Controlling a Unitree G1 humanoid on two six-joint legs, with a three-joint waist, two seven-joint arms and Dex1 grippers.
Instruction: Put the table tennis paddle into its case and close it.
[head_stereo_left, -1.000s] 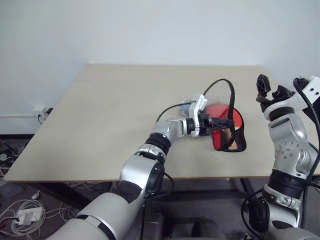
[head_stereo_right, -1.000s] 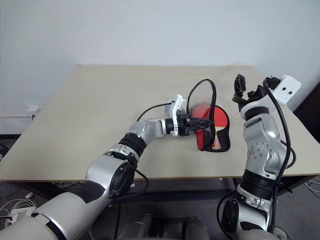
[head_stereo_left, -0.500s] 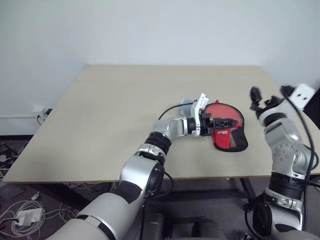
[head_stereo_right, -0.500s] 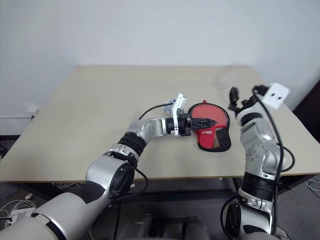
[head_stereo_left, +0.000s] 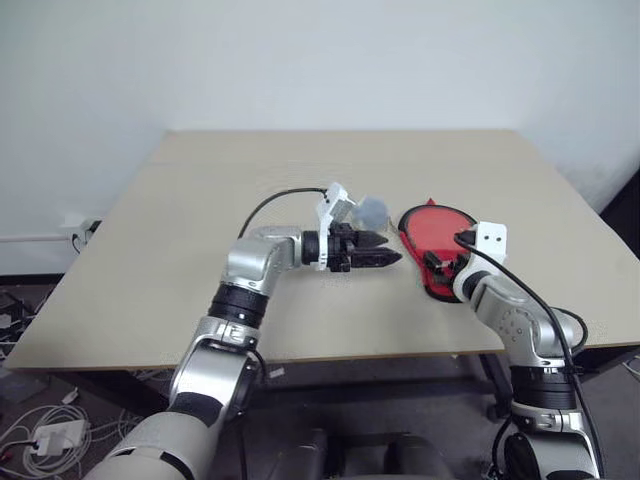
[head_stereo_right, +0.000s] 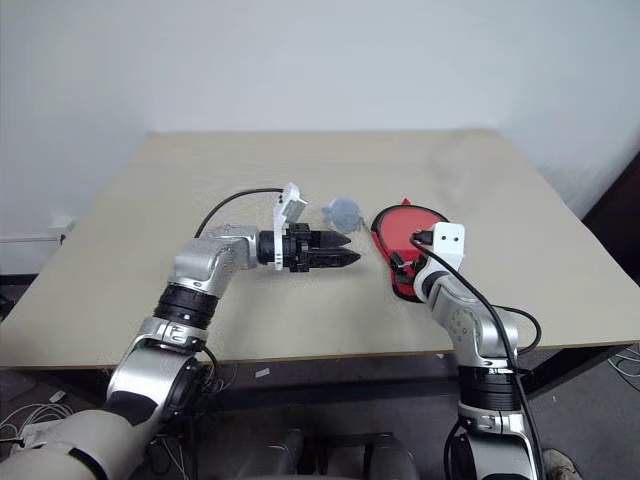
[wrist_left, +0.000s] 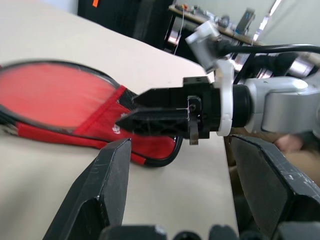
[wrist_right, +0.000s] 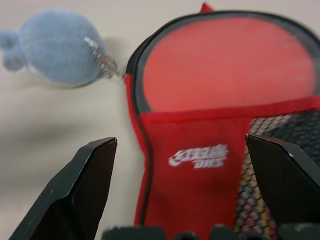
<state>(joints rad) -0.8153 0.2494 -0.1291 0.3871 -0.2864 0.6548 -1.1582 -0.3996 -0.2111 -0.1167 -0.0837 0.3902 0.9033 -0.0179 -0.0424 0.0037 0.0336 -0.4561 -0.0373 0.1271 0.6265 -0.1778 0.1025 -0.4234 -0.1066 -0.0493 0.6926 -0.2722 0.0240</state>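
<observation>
Black fingers on the right gripper (wrist_right: 187, 190) are spread wide, empty, hovering right over the red case (wrist_right: 210, 150) lying flat on the table (head_stereo_left: 200, 220). The left gripper (head_stereo_left: 385, 260) sits just beside it, jaws apart too, holding nothing. A grey fuzzy keychain (wrist_right: 60, 47) hangs off the zipper. The paddle's red face (wrist_right: 225, 65) shows inside the case.

- A pale wooden table (head_stereo_left: 200, 230) stands against a plain white wall (head_stereo_left: 300, 60).
- The light is even and soft.
- Left of the table, a white socket (head_stereo_left: 80, 225) sits low on the wall.
- On the dark floor (head_stereo_left: 20, 300) below lies a tangle of white cables (head_stereo_left: 40, 430).
- In the left wrist view, dark furniture (wrist_left: 150, 20) and a cluttered shelf (wrist_left: 215, 17) stand beyond the table's far edge.
</observation>
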